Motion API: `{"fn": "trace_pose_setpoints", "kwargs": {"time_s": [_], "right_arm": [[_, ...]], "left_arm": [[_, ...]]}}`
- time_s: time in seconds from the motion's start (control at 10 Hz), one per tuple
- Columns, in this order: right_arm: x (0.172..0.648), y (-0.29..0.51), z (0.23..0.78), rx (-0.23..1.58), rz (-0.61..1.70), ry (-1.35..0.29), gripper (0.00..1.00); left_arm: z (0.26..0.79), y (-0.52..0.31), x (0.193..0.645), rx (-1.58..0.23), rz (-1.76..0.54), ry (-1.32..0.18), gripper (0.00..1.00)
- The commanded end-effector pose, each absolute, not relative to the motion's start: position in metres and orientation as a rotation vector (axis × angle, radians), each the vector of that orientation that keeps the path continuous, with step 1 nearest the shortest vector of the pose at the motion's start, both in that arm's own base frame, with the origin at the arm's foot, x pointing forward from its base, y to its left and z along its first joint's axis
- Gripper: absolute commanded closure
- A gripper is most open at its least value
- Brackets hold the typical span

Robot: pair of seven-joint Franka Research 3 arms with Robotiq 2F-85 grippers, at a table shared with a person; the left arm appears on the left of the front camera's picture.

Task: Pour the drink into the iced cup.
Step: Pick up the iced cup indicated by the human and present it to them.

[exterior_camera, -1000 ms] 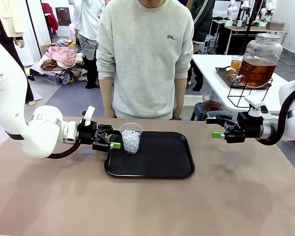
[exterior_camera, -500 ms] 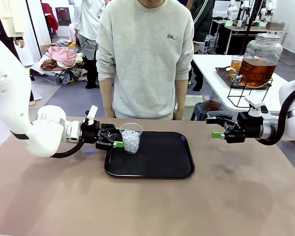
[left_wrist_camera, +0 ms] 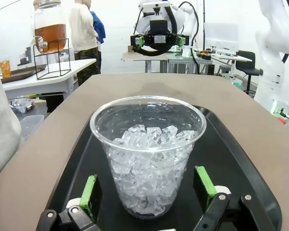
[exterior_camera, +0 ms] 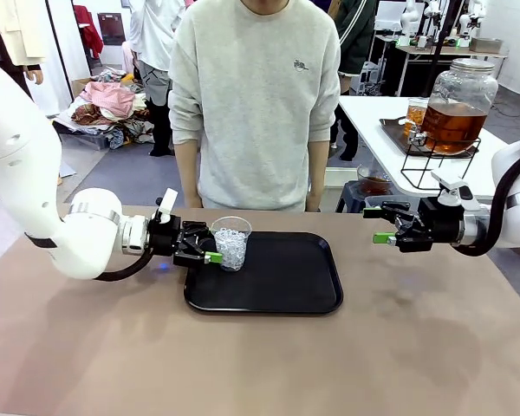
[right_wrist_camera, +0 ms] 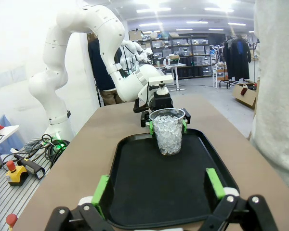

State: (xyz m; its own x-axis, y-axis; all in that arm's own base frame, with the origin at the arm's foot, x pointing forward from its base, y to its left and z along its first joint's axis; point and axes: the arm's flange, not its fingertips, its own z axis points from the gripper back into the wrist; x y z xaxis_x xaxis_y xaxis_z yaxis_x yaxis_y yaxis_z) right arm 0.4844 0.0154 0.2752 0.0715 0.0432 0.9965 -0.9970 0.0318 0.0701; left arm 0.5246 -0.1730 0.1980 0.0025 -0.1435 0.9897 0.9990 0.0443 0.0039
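Observation:
The iced cup (exterior_camera: 231,243), a clear plastic cup full of ice cubes, stands upright at the far left of a black tray (exterior_camera: 282,290). My left gripper (exterior_camera: 215,245) is open, one finger on each side of the cup's lower half, pads apart from its wall. The left wrist view shows the iced cup (left_wrist_camera: 148,154) between those green pads (left_wrist_camera: 90,195). My right gripper (exterior_camera: 377,224) hangs open and empty above the table at the right, pointing at the iced cup (right_wrist_camera: 167,130). The amber-brown drink (exterior_camera: 455,123) fills a glass dispenser jar on a side table.
A person in a grey sweater (exterior_camera: 256,95) stands at the far edge, arms down. The side table at the back right also carries a dark tray with a small cup of amber liquid (exterior_camera: 415,114). A small tub (exterior_camera: 374,184) sits lower, between the tables.
My left gripper has slid right along the table until its open fingers flank the iced cup. The right arm, the cup and the person have stayed put.

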Motion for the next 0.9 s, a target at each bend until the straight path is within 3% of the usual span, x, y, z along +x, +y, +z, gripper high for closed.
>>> {"fn": "trace_pose_setpoints", "kwargs": {"time_s": [0.0, 0.8], "right_arm": [[0.485, 0.016, 0.277, 1.182, 1.162, -1.140, 0.00], [0.485, 0.016, 0.277, 1.182, 1.162, -1.140, 0.00]], "left_arm": [[0.199, -0.182, 0.528, -1.070, -1.220, -1.152, 0.00], [0.204, -0.203, 0.534, -1.099, -1.172, -1.109, 0.00]]}}
